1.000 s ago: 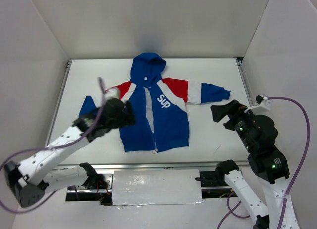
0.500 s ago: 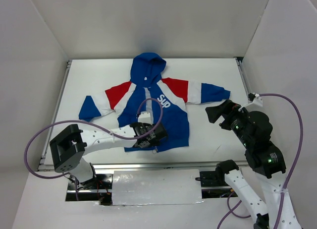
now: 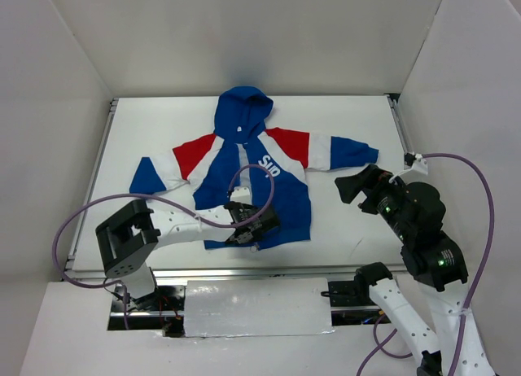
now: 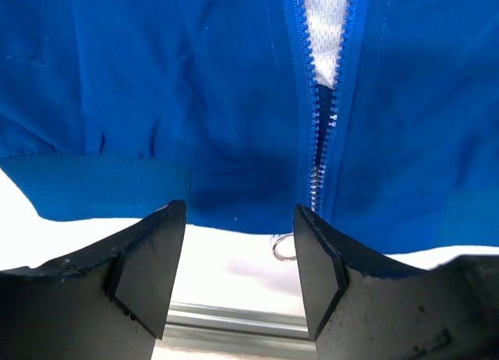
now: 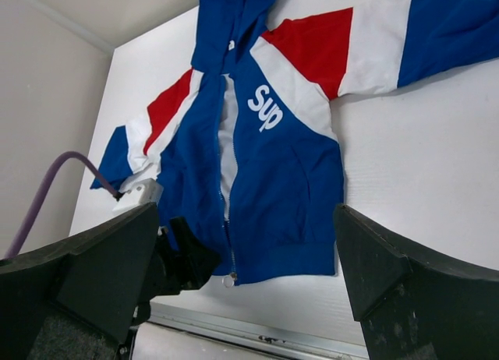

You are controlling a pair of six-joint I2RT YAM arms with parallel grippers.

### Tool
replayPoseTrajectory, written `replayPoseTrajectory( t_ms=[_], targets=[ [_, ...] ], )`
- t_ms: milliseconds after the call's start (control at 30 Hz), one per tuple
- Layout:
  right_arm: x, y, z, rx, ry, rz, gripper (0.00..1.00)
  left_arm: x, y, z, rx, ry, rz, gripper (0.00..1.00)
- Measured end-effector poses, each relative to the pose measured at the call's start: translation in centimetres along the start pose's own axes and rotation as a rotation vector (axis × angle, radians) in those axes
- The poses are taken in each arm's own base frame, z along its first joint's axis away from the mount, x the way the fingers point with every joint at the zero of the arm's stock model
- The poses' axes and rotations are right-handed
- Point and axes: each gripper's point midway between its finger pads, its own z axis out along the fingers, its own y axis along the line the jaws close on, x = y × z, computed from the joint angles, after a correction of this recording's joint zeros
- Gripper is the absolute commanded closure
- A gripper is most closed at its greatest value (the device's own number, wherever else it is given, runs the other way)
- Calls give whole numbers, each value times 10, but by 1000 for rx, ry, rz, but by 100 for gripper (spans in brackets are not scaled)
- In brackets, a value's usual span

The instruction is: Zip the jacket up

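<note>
The blue jacket (image 3: 285,201) with red shoulders and white "Sup" lettering lies flat on the white table, hood at the far side. Its zipper is joined only at the hem and open above, showing white lining (image 4: 326,29). My left gripper (image 3: 248,229) is low over the bottom hem, open and empty. In the left wrist view its jaws (image 4: 234,274) straddle the hem's edge, and the zipper's ring pull (image 4: 284,247) lies just inside the right finger (image 4: 320,274). My right gripper (image 3: 354,185) is open and empty, raised to the right of the jacket (image 5: 281,173).
A metal rail (image 3: 244,272) runs along the table's front edge, just below the hem. The left arm's purple cable (image 3: 259,171) loops over the jacket's front. White walls close in the table on three sides.
My left arm swung from the jacket's left sleeve down to the bottom hem near the zipper, then shifted slightly right. My right gripper drifted a little to the left.
</note>
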Motion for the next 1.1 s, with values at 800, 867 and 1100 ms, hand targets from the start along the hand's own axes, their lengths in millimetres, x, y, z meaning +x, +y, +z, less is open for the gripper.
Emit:
replayPoseTrajectory(
  t_ms=[800,867,1100],
  targets=[
    [7,2,1,-28,15,-9,0,15,-4,20,-46,34,22,33],
    [7,2,0,-29,14,-9,0,15,-4,20,-46,34,23,36],
    [9,4,0,-39,22,-11,0,15,-5,22,-35,28,18,63]
  ],
)
